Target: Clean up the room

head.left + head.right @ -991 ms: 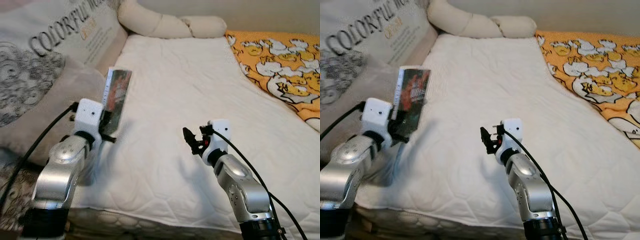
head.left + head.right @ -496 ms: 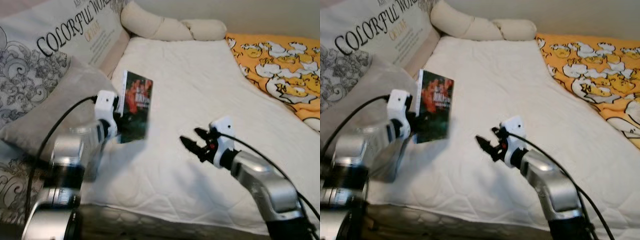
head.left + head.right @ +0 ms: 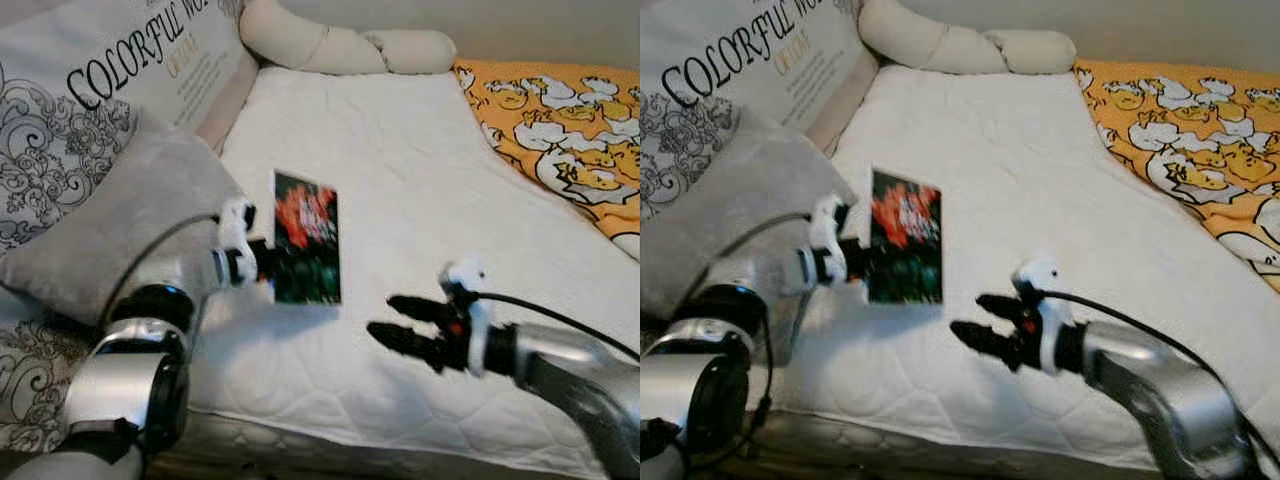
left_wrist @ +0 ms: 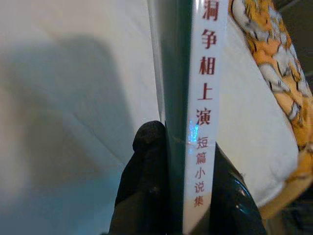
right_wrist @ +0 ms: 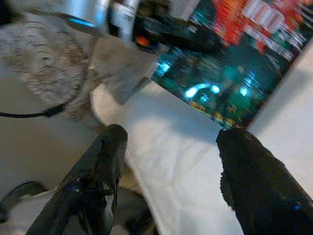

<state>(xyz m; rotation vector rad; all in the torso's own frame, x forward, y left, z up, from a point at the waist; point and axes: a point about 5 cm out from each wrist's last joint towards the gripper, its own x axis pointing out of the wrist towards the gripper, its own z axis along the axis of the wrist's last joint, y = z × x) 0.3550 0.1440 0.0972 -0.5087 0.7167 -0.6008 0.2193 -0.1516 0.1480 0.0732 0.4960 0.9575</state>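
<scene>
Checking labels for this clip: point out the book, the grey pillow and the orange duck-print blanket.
book (image 3: 306, 238): left eye view, middle of the front cover.
grey pillow (image 3: 120, 225): left eye view, middle of its top face.
orange duck-print blanket (image 3: 555, 125): left eye view, on the patterned fabric.

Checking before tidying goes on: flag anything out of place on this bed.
Only the book stands out: it is off the white mattress, clamped upright in the left claw. The right claw is open beside it.

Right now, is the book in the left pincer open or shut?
Shut. The book is held upright above the bed, covers together, and the left pincer clamps both sides of it beside the spine.
</scene>
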